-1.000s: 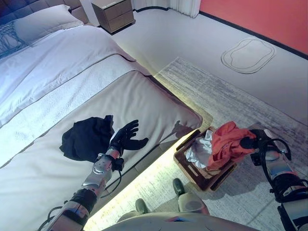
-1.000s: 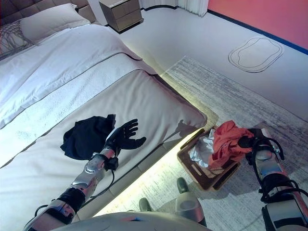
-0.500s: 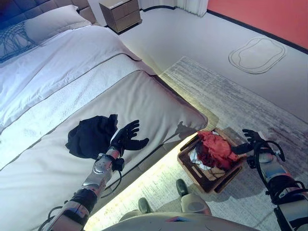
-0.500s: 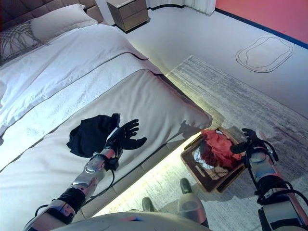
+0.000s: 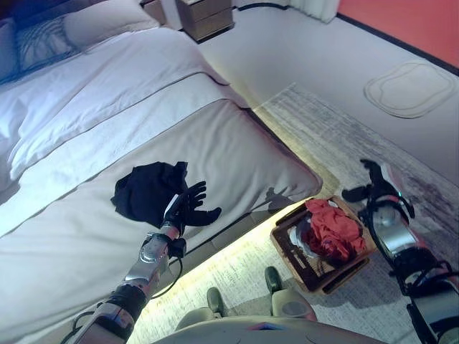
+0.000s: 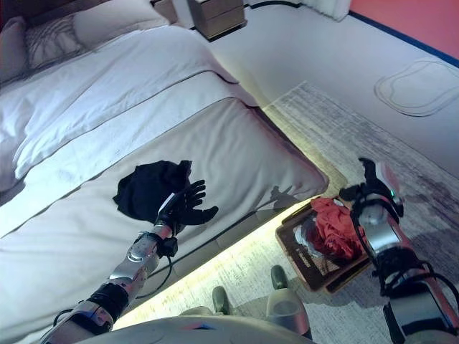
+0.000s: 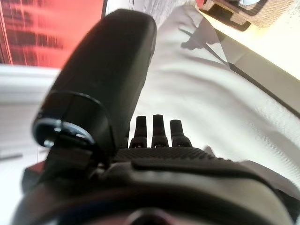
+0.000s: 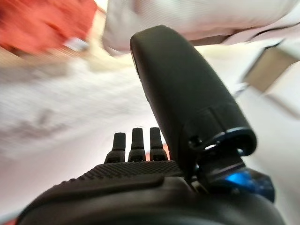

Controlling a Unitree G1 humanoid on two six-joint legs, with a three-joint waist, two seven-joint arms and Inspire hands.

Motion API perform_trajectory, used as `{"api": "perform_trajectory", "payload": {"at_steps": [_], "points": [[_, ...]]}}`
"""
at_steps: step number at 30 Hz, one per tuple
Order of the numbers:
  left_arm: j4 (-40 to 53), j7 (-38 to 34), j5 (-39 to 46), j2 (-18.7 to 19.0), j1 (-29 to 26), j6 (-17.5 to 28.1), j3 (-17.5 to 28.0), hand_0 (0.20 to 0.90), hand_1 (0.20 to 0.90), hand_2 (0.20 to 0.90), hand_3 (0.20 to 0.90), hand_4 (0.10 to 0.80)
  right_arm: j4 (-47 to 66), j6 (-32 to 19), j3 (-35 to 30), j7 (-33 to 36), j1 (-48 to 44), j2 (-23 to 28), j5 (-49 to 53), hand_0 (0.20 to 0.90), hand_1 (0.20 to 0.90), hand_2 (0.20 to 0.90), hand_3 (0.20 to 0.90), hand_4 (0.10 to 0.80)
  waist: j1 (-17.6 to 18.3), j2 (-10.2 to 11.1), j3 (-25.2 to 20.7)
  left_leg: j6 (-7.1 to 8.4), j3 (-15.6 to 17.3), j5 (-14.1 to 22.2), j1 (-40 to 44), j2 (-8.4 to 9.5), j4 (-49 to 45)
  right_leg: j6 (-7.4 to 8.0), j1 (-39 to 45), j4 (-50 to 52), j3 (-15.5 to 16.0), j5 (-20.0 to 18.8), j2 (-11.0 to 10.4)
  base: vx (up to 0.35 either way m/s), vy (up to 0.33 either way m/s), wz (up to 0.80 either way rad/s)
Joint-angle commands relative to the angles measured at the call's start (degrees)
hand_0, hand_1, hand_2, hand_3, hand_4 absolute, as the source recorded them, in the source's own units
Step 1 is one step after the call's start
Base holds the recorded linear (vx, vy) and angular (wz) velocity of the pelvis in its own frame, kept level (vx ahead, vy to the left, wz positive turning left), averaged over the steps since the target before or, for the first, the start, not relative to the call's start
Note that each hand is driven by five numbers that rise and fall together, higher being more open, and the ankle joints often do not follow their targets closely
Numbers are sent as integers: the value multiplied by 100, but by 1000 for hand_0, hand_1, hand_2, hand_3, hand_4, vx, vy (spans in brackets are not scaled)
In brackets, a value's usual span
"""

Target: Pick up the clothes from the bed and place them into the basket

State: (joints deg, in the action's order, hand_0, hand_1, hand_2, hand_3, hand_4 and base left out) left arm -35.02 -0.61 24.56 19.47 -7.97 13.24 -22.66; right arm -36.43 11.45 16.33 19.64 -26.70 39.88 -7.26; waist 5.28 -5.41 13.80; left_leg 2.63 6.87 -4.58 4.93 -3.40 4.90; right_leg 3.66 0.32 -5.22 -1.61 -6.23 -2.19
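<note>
The nightstand (image 5: 206, 16) is cut off by the top edge. The red garment (image 5: 331, 228) hides most of the basket's (image 5: 315, 276) contents.

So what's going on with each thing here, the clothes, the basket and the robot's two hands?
Black garment: crumpled on the bed, not held.
Red garment: in the basket.
Basket: on the rug, holding clothes.
Left hand: open, beside the black garment.
Right hand: open, empty, raised beside the basket.
</note>
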Motion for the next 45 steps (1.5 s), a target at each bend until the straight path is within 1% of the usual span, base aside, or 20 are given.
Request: {"api": "perform_trajectory", "payload": {"at_steps": [1, 4, 7, 9, 12, 13, 14, 16, 17, 19, 22, 23, 28, 29, 32, 34, 37, 42, 44, 45], "points": [[107, -51, -216, 280, -485, 836, 80, 900, 900, 900, 900, 800, 315, -603, 398, 298, -1701, 490, -443, 900, 900, 900, 900, 800, -528, 438, 250, -137, -584, 935, -652, 416, -1486, -378, -370, 1625, 618, 967, -110, -133, 24, 49], [116, 197, 0, 343, -510, 961, 62, 900, 900, 900, 900, 800, 199, -766, 777, 302, -2290, 594, -638, 900, 900, 900, 900, 800, -758, 408, 535, -138, -793, 972, -1034, 489, -1884, -473, -584, 1999, 853, 1154, -176, -95, 8, 57], [161, 306, 102, 418, -395, 1144, 80, 900, 900, 900, 900, 800, 150, -743, 1100, 250, -2738, 652, -593, 900, 900, 900, 900, 800, -980, 361, 738, -119, -1029, 833, -1343, 557, -2152, -558, -722, 2244, 1035, 1288, -214, -37, 3, 49], [277, 410, 122, 547, -201, 1276, 112, 900, 900, 900, 900, 800, 39, -661, 1350, 272, -3136, 592, -558, 900, 900, 900, 900, 800, -1240, 318, 912, -109, -1237, 676, -1578, 632, -2293, -616, -876, 2447, 1190, 1372, -245, -49, -21, 52], [411, 577, 142, 666, -56, 1430, 169, 900, 900, 900, 900, 800, -12, -466, 1652, 259, -3575, 605, -499, 900, 900, 900, 900, 800, -1495, 239, 1105, -118, -1390, 511, -1840, 734, -2334, -656, -1106, 2656, 1381, 1452, -295, -58, 22, 52], [434, 591, 138, 675, -38, 1441, 177, 900, 900, 900, 900, 800, -19, -445, 1676, 266, -3612, 600, -502, 900, 900, 900, 900, 800, -1513, 233, 1120, -119, -1406, 497, -1872, 746, -2342, -659, -1134, 2680, 1403, 1460, -301, -67, 24, 53], [563, 611, 109, 734, 61, 1480, 189, 900, 900, 900, 900, 800, -35, -317, 1799, 263, -3785, 564, -543, 900, 900, 900, 900, 800, -1650, 191, 1225, -126, -1487, 420, -2015, 794, -2379, -684, -1255, 2804, 1513, 1507, -311, -45, 26, 50], [624, 623, 96, 773, 95, 1516, 203, 900, 900, 900, 900, 800, -67, -239, 1888, 257, -3907, 530, -526, 900, 900, 900, 900, 800, -1730, 163, 1289, -134, -1529, 402, -2105, 830, -2411, -693, -1346, 2909, 1586, 1542, -333, -27, 22, 48], [749, 628, 63, 834, 128, 1565, 193, 900, 900, 900, 900, 800, -67, -78, 1965, 280, -4029, 480, -493, 900, 900, 900, 900, 800, -1848, 130, 1416, -141, -1568, 413, -2220, 874, -2503, -713, -1434, 3091, 1677, 1629, -364, -5, 12, 39], [984, 585, 125, 922, 167, 1619, 220, 900, 900, 900, 900, 800, -107, 13, 2007, 258, -4145, 443, -471, 900, 900, 900, 900, 800, -1994, 71, 1574, -152, -1654, 402, -2383, 931, -2573, -743, -1573, 3326, 1819, 1722, -419, 4, 20, 53], [1176, 543, 281, 990, 261, 1760, 251, 900, 900, 900, 900, 800, -136, 151, 2074, 225, -4228, 375, -527, 900, 900, 900, 900, 800, -2178, 5, 1600, -185, -1755, 404, -2725, 1008, -2684, -771, -1885, 3652, 1958, 1829, -512, 57, 31, 49], [1223, 543, 340, 1000, 310, 1798, 254, 900, 900, 900, 900, 800, -172, 201, 2117, 244, -4258, 343, -514, 900, 900, 900, 900, 800, -2242, 31, 1600, -212, -1732, 616, -2764, 1048, -2767, -737, -1949, 3802, 1931, 1995, -548, 100, -3, 42], [1402, 633, 399, 995, 531, 1808, 268, 900, 900, 900, 900, 800, -300, 401, 2201, 228, -4416, 266, -348, 900, 900, 900, 900, 800, -2496, 16, 1600, -309, -1742, 812, -3327, 1170, -3069, -749, -2449, 4209, 2147, 2064, -688, 61, 34, 31], [1406, 673, 396, 1021, 575, 1802, 245, 900, 900, 900, 900, 800, -346, 518, 2213, 153, -4495, 224, -312, 900, 900, 900, 900, 800, -2550, 33, 1600, -336, -1738, 846, -3493, 1185, -3152, -748, -2613, 4341, 2191, 2084, -716, 59, 26, 42], [1616, 642, 447, 1134, 689, 1767, 270, 900, 900, 900, 900, 800, -448, 789, 2307, 52, -4651, 236, -240, 900, 900, 900, 900, 800, -2633, 62, 1600, -349, -1735, 854, -3908, 1162, -3321, -735, -2956, 4534, 2248, 2092, -743, 45, -1, 27], [1773, 647, 652, 1209, 799, 1815, 332, 900, 900, 900, 900, 800, -543, 1025, 2370, -19, -4746, 262, -255, 900, 900, 900, 900, 800, -2671, 68, 1600, -348, -1755, 871, -4195, 1158, -3455, -738, -3196, 4659, 2245, 2114, -722, 38, -11, 16], [2165, 605, 844, 1271, 927, 1848, 472, 900, 900, 900, 900, 800, -819, 1274, 2531, -196, -4874, 336, -307, 900, 900, 900, 900, 800, -2751, 96, 1600, -394, -1805, 849, -4646, 1160, -3564, -745, -3626, 4769, 2301, 2093, -694, -13, -42, 21], [2476, 579, 928, 1359, 1025, 2072, 499, 900, 900, 900, 900, 800, -1509, 1242, 2790, -323, -5122, 430, 13, 900, 900, 900, 900, 800, -2866, 63, 1600, -467, -1855, 886, -5231, 1189, -3862, -789, -4204, 5025, 2372, 2121, -688, -28, -19, 10], [2581, 570, 935, 1379, 1028, 2113, 494, 900, 900, 900, 900, 800, -1733, 1127, 2784, -384, -5175, 413, 396, 900, 900, 900, 900, 800, -2893, 29, 1600, -497, -1881, 936, -5427, 1224, -4032, -800, -4410, 5177, 2350, 2156, -677, -29, 7, 3], [2627, 543, 933, 1375, 1025, 2104, 476, 900, 900, 900, 900, 800, -1775, 1102, 2753, -336, -5200, 400, 569, 639, 639, 639, 595, 495, -2898, 16, 1600, -509, -1872, 947, -5494, 1232, -4084, -811, -4483, 5235, 2346, 2171, -676, -33, 5, -1]]}}
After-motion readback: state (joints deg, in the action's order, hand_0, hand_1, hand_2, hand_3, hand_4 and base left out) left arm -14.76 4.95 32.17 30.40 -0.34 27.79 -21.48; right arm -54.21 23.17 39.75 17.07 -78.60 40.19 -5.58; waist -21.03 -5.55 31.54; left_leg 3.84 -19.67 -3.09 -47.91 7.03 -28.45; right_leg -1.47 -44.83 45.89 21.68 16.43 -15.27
